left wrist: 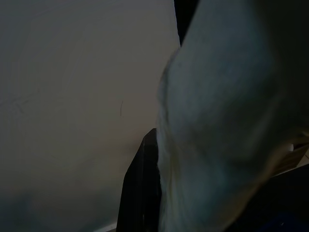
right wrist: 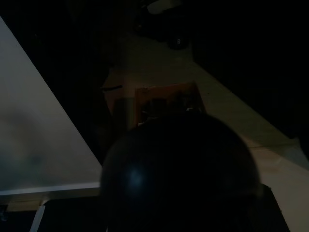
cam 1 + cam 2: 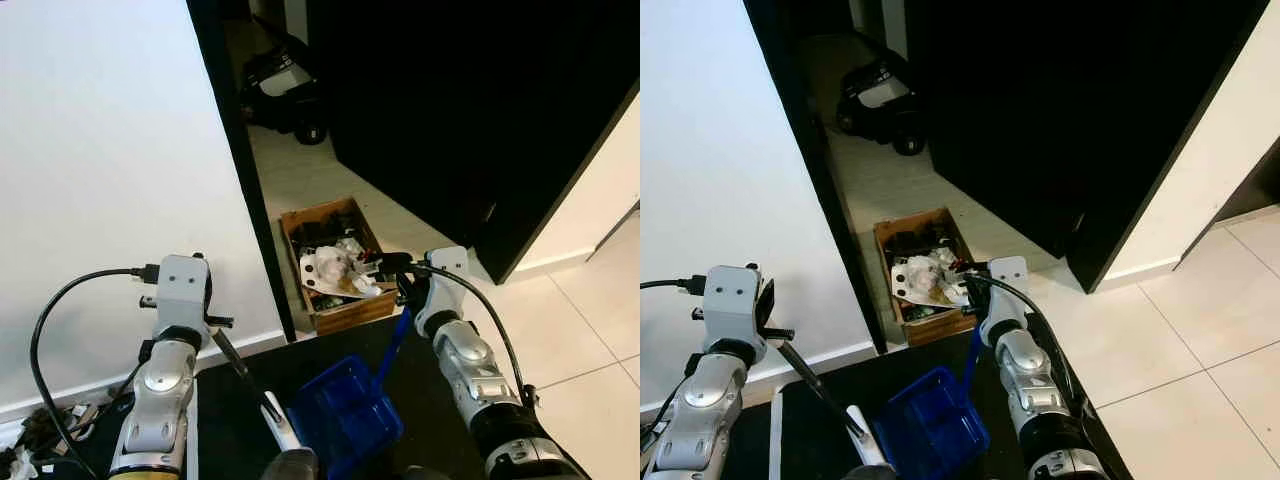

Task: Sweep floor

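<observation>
right gripper (image 3: 402, 285) shut on blue dustpan (image 3: 345, 415) handle; pan hangs below it, over black mat (image 3: 440, 400). left gripper (image 3: 215, 325) clamps brush (image 3: 262, 400) stick, brush head just beside pan. wooden box (image 3: 330, 262) of trash right ahead of right claw. risk: pan tilts w/ a swing, spills short of box.

left arm (image 3: 165, 380): low left, black rod at wrist | right gripper (image 3: 400, 275): seemingly holds blue dustpan (image 3: 345, 410) handle | wooden box (image 3: 330, 262): full of rubbish, in doorway
</observation>
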### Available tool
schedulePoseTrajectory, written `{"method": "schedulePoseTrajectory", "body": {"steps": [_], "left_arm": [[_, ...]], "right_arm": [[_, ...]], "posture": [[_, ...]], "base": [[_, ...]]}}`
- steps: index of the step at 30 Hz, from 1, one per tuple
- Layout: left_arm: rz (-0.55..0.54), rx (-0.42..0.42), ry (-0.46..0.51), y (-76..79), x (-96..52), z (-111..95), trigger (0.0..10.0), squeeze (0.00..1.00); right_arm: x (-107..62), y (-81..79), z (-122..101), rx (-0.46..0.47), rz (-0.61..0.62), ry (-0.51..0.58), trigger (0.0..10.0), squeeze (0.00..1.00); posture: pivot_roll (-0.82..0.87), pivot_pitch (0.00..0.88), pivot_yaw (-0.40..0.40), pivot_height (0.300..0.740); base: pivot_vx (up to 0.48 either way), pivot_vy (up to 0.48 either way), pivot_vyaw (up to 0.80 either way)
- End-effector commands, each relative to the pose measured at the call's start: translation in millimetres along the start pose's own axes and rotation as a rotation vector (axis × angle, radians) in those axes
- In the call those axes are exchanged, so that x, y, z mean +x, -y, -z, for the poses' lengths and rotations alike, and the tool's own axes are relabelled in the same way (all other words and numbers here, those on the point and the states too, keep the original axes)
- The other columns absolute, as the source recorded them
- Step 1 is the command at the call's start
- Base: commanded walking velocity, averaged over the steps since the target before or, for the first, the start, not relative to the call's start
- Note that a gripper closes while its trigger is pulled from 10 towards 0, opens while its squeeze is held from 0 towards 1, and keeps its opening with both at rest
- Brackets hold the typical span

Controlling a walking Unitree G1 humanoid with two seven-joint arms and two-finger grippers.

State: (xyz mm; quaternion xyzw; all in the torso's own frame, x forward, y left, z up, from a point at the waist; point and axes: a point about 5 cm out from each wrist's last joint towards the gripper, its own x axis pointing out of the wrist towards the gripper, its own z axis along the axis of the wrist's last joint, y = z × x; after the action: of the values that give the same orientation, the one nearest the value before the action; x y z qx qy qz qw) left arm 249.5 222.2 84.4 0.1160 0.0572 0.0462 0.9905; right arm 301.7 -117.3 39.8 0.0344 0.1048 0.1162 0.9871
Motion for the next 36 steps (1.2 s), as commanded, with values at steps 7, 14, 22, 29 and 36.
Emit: {"method": "schedulePoseTrajectory", "body": {"steps": [7, 14, 22, 29, 36], "left_arm": [[-0.018, -0.010, 0.009, -2.6, -1.5, -2.0, 10.0, 0.00], [-0.022, -0.012, 0.007, -2.9, -1.7, -1.6, 10.0, 0.00], [-0.024, -0.011, 0.005, -3.5, -1.5, -0.7, 10.0, 0.00], [-0.024, -0.012, 0.005, -3.4, -1.3, -0.7, 10.0, 0.00], [-0.026, -0.011, 0.005, -3.7, -1.4, -0.6, 10.0, 0.00]], "right_arm": [[1.8, -3.8, -1.9, 0.019, -0.012, 0.013, 10.0, 0.00], [1.4, -3.7, -1.2, 0.019, -0.011, 0.010, 10.0, 0.00], [1.4, -3.6, -0.8, 0.018, -0.012, 0.008, 10.0, 0.00], [1.3, -3.8, -0.2, 0.018, -0.011, 0.006, 10.0, 0.00], [1.2, -4.1, 0.1, 0.019, -0.012, 0.007, 10.0, 0.00]], "posture": [[0.18, 0.008, 0.022, 0.740], [0.18, 0.010, 0.020, 0.740], [0.18, 0.011, 0.021, 0.740], [0.18, 0.011, 0.021, 0.740], [0.18, 0.010, 0.022, 0.740]], "base": [[0.000, 0.301, 0.00], [0.000, 0.318, 0.00], [0.000, 0.327, 0.00], [0.000, 0.326, 0.00], [0.000, 0.321, 0.00]]}}
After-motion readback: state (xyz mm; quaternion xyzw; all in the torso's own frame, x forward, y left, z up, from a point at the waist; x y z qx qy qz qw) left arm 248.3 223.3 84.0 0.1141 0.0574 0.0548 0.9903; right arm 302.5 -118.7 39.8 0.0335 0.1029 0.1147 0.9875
